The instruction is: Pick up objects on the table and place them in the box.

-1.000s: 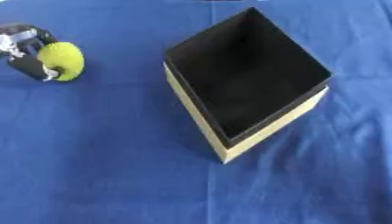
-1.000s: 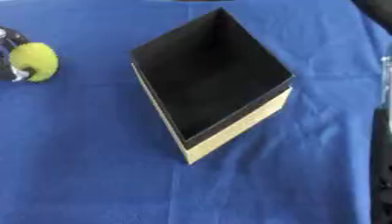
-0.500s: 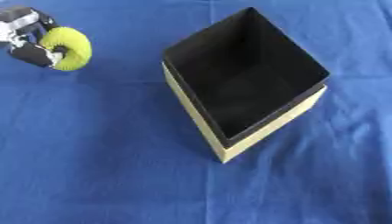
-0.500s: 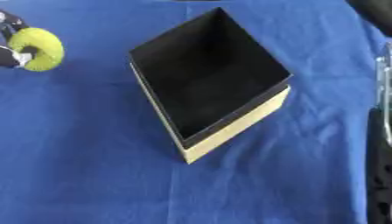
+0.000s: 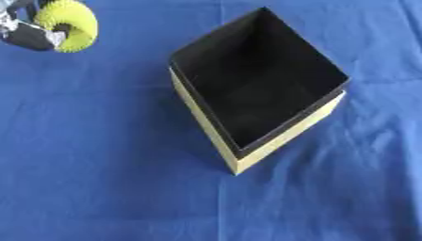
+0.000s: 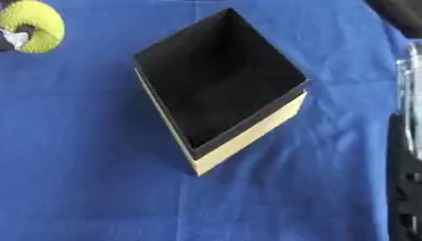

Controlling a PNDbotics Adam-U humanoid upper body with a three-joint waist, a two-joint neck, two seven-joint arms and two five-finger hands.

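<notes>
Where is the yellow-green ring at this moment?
The ring is at the upper left, in the left robot hand, left of the box.

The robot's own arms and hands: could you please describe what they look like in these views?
Little shows. The left hand, at the left eye view's upper left corner, has black, blocky parts with silver-grey metal pieces. At the right eye view's right edge, the right arm is a black shape edged by a pale grey strip. No cables or markings are discernible.

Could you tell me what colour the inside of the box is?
Black inside the box, with pale tan outer walls; the left eye view shows it best.
</notes>
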